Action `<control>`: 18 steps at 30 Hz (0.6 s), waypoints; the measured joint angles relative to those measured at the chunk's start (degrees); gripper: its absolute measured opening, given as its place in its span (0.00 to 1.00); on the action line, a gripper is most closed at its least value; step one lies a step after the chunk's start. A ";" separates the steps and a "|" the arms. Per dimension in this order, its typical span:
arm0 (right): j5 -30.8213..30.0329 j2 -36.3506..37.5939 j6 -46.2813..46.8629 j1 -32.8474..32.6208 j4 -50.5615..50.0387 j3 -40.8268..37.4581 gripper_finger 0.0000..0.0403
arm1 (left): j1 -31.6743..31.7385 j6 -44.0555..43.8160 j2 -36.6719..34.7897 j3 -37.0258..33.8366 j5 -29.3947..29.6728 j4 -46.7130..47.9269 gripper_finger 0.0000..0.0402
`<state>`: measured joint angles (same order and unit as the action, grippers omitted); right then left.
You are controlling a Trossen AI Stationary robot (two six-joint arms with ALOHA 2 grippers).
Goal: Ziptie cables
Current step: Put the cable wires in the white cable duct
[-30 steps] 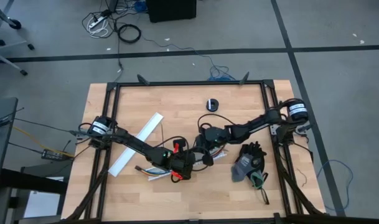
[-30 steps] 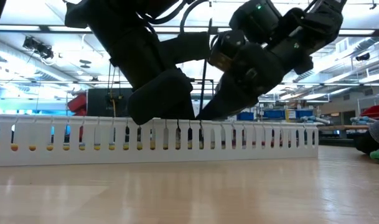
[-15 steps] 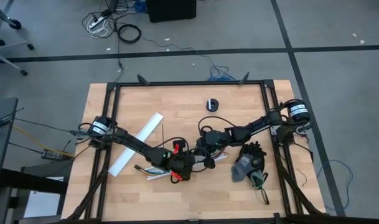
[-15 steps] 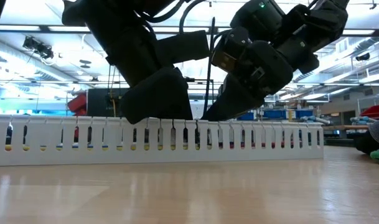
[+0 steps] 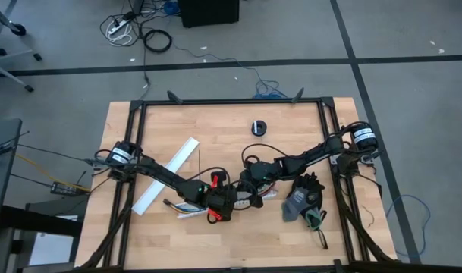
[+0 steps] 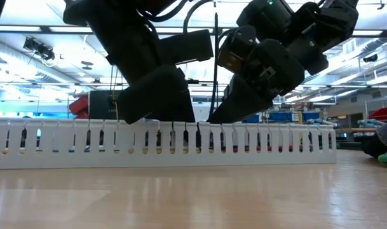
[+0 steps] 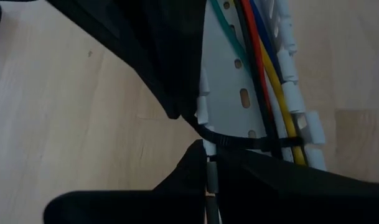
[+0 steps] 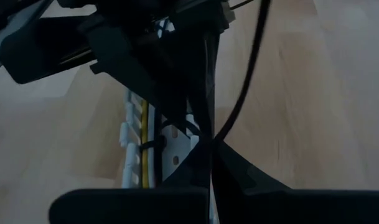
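— Where are the cables point(image 7: 264, 68)?

— Lying in the white channel point(image 7: 229, 81) mid-table, a ziptie point(image 7: 251, 143) looped across. My left gripper point(image 5: 229, 202) and right gripper point(image 5: 249, 184) are both closed; I think each pinches the ziptie.

— Handling?

— Limp wires, thin slippery strap; hold its tail near the loop.

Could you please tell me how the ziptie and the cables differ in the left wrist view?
The ziptie is a single thin black strip; the cables are several wires, among them red, yellow, blue and green. The ziptie runs across the white channel; the cables run along it. Both lie against that channel.
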<state>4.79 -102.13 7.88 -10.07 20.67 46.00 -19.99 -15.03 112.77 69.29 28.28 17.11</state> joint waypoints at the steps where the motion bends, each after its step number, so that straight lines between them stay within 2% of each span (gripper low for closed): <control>1: 0.01 -0.01 0.02 -0.18 -0.11 0.00 0.00 | 0.00 -0.02 -0.06 0.03 -0.45 0.42 0.00; 5: 0.01 -0.04 0.02 -1.16 -0.15 0.00 0.00 | 0.02 0.41 -0.16 0.07 -2.19 0.90 0.00; 18: 2.92 -0.11 -1.06 -2.22 2.56 -0.11 0.00 | 0.04 11.79 -0.17 -0.04 -6.79 -1.08 0.00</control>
<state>7.71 -102.24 6.82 -12.29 23.23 45.89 -19.94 -3.23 112.60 69.25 21.49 16.03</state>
